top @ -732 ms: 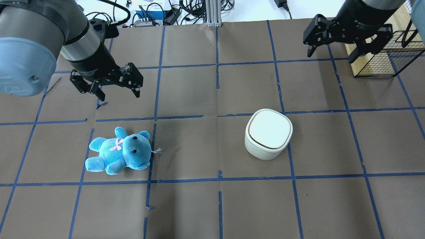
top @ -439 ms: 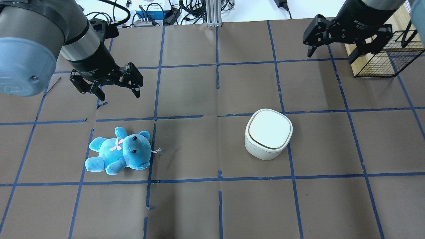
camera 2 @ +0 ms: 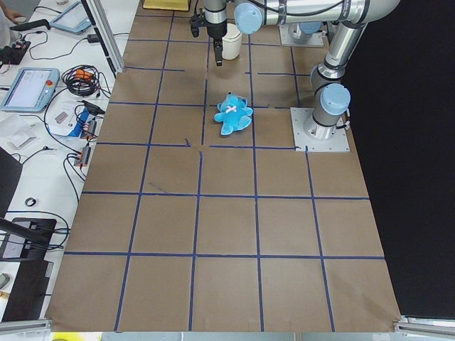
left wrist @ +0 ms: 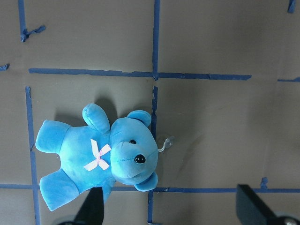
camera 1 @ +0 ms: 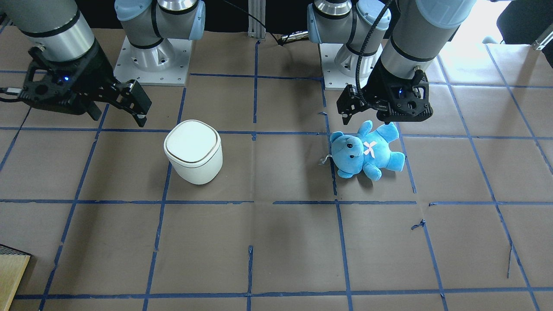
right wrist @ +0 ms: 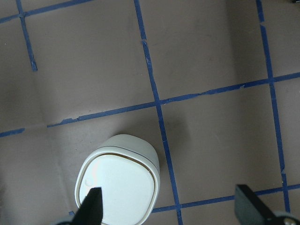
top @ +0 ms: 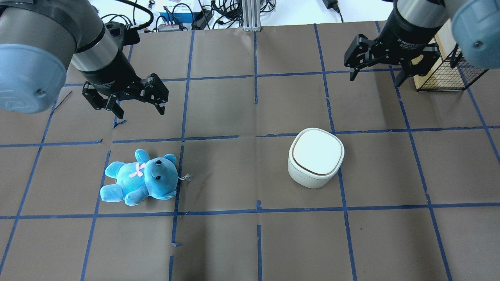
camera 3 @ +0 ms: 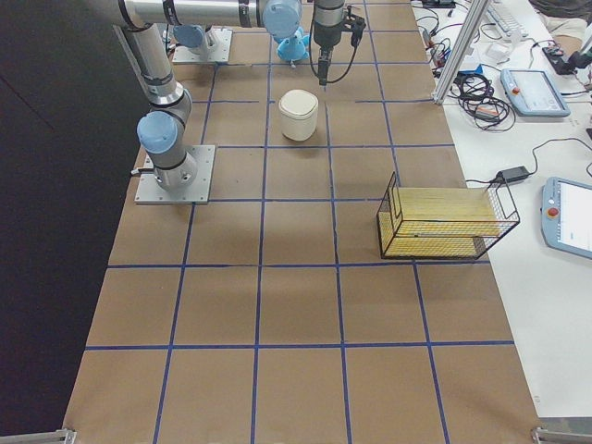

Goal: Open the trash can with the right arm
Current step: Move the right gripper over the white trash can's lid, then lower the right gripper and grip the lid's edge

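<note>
The can [top: 316, 157] is seen upright on the table [top: 250, 242], right of centre in the overhead view, with its lid [top: 317, 151] lying flat and shut, so nothing of the inside is shown. The right gripper [top: 375, 80] is held above the table, beyond the can and well apart from it, near the basket [top: 449, 74]. Its jaws are spread wide and nothing is held between them. In the right wrist view the can is caught only at the lower left of the frame, beside 1 fingertip [right wrist: 91, 211], so the gripper is not lined up over it. The left gripper [top: 140, 113] is likewise spread and empty, held above the table near the bear [top: 140, 177], which lies well apart from the can. No contact with the can is shown from either arm. The task is therefore judged to be at its start, with only the approach in hand and none of the opening done. What is left is for the right gripper to be brought to the lid, for an edge or press point to be engaged, and for the lid to be swung up. A small round mark [right wrist: 87, 182] is seen near 1 corner of the lid, but whether it is a button cannot be told, nor can the hinge side be made out.
</note>
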